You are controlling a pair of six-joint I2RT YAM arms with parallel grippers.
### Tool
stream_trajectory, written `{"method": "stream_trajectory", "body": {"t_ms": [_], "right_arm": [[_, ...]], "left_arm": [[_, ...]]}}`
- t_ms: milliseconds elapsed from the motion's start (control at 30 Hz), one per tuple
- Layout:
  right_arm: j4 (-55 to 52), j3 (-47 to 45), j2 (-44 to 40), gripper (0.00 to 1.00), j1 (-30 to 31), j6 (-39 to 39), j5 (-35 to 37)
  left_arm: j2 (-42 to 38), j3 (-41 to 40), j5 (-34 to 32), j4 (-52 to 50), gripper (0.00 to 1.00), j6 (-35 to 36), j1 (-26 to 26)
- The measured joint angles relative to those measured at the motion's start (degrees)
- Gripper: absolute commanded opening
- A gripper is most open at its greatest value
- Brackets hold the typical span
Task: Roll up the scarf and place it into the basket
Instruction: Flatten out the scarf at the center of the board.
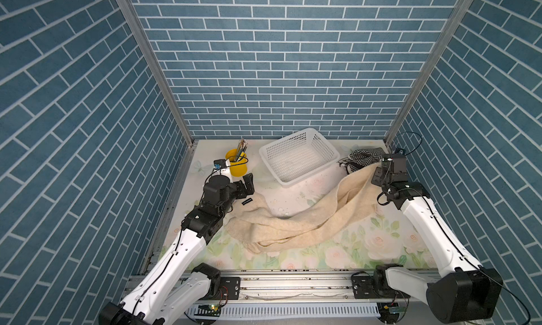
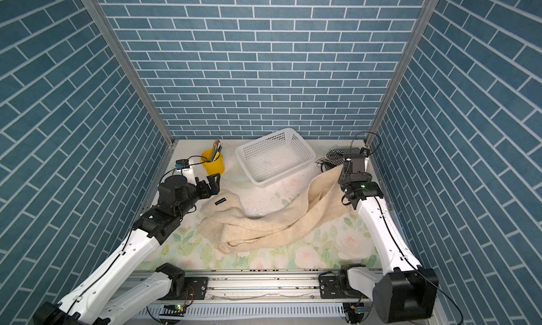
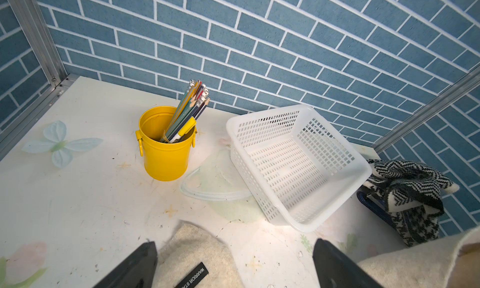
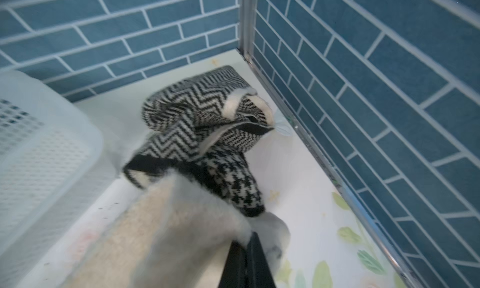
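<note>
A long cream woolly scarf lies loosely across the flowered table from left to right. Its left end carries a black label and lies just under my left gripper, which is open and holds nothing. My right gripper is shut on the scarf's right end, which hangs raised off the table near the right wall. The white perforated basket stands empty at the back middle, turned at an angle.
A yellow bucket of pencils stands at the back left, close to my left gripper. A black-and-white knitted cloth lies in the back right corner, just beyond my right gripper. Blue brick walls close three sides.
</note>
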Motion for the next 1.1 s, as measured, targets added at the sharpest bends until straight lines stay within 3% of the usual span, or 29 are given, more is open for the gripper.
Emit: {"method": "stream_trajectory", "body": {"t_ms": [233,467,600,800,1000,1033,1100], "right_arm": [[-2.1,-2.5,-0.6,0.00,-0.7,-2.1,5.5],[-3.1,-2.8,-7.4,0.00,-0.8,-2.3,7.4],[-3.9,-3.9,-11.2,0.00,-0.8,-2.3,8.5],[-4.4,-4.3,-12.4,0.00,-0.8,-2.4,8.7],[-4.3,-4.7,-12.5,0.00,-0.8,-2.5,7.6],[-4.3,-4.8,-12.7,0.00,-0.8,-2.5,7.4],[-4.3,-5.0,-13.1,0.00,-0.8,-2.5,6.9]], "left_arm": [[2.6,-1.9,2.4,1.9,1.00,-3.6,0.0],[10.6,-9.9,7.8,2.6,1.00,-15.1,0.0],[11.3,-14.4,11.6,2.3,1.00,-21.8,-0.3],[8.3,-18.6,12.6,1.9,1.00,-30.0,-3.5],[12.7,-20.2,11.7,2.6,1.00,-35.9,-4.6],[13.1,-20.1,11.4,3.1,0.93,-36.3,-4.9],[14.4,-20.3,10.6,4.4,0.60,-37.6,-5.0]]}}
